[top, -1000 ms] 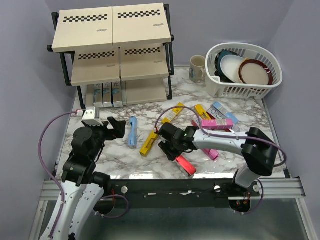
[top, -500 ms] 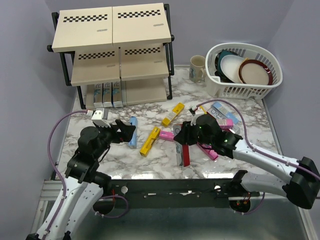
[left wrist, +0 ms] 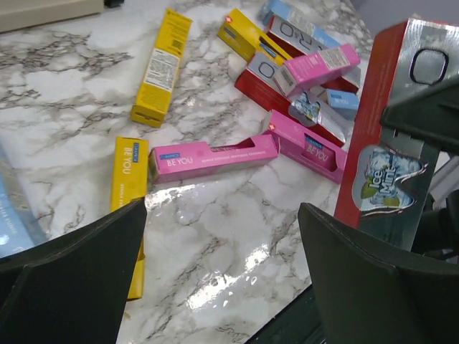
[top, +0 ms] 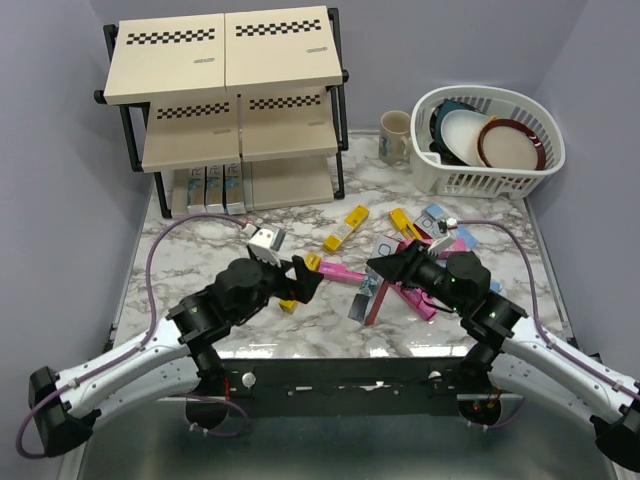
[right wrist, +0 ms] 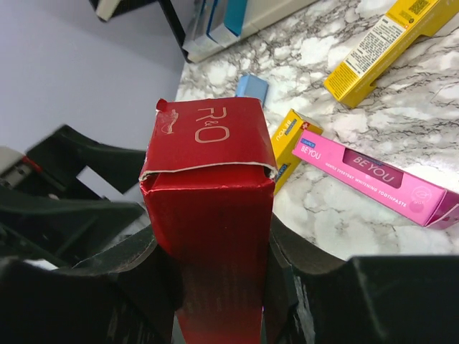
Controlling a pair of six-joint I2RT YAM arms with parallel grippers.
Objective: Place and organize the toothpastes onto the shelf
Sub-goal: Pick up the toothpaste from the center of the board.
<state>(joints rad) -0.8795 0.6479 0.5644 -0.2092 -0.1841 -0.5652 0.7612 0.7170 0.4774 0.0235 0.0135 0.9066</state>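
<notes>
The right gripper (top: 384,271) clenches the red carton (top: 376,303), tilted but nearly upright; the left gripper (top: 305,280), jaws wide apart and empty, sits just left of that carton, facing it.

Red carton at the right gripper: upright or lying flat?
Upright, slightly tilted: the red carton stands on end, clamped by the right gripper.

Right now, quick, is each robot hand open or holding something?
Left gripper: open, holding nothing.
Right gripper: closed on the red toothpaste carton.
</notes>
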